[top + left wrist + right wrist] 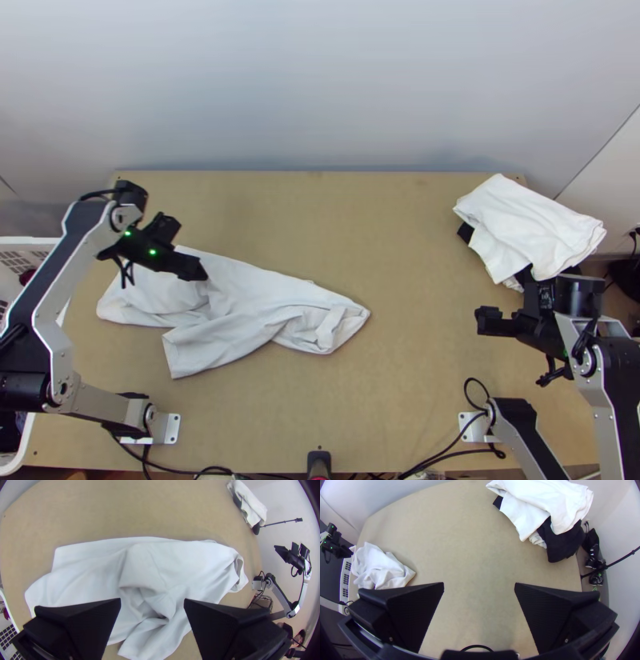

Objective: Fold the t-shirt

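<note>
Starting at the left, we've got a white plastic basket with a slotted wall and rounded rim, behind the left gripper. That gripper's two wide, matte black jaws are spread well apart, and in the left wrist view we see rumpled cloth showing through the gap.

That cloth is our t-shirt: white, soft-looking fabric, lying loosely bunched on the light, smooth wooden table. Part of it sits below the left jaws, and the rest runs out past their tips. Creases gather around the middle, one flap juts toward the table's near edge, and the end closer to the right gripper is curled over itself. Its long axis goes mostly sideways across the table, slanting a bit nearer as it heads toward the right jaws, and it stops well apart from them. Honestly, we can't tell which end is the collar.

Over on the right, those jaws are wide open too, with plain tabletop between them in the right wrist view. Farther up the table from them there's a floppy stack: creased white cloth layered on top of black cloth.
</note>
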Available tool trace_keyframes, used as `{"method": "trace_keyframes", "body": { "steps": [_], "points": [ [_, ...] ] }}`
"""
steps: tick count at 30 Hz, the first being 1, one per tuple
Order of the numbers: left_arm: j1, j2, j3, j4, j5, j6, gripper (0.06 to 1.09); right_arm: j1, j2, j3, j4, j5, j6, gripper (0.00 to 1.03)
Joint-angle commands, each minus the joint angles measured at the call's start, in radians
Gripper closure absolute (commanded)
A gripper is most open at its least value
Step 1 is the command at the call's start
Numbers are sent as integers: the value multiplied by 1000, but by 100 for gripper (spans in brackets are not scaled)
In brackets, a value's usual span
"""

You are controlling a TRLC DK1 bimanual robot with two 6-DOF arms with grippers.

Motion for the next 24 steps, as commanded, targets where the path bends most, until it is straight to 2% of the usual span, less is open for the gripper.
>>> {"method": "trace_keyframes", "body": {
  "steps": [1, 8, 12, 16, 24],
  "points": [
    [-88, -7, -65, 74, 15, -75, 21, -4, -5, -1, 0, 0, 1, 4],
    [-51, -12, -133, 191, -8, -88, 21, -12, -9, -1, 0, -2, 1, 4],
    [-53, -7, -160, 260, -64, -84, 22, -12, -9, -1, 0, -4, 1, 4],
    [-51, 7, -179, 320, -70, -93, 37, -13, -13, -1, 0, -4, 1, 4],
    [-65, 27, -202, 392, -69, -165, 84, -19, -19, -7, -1, -7, 1, 4]
  ]
}}
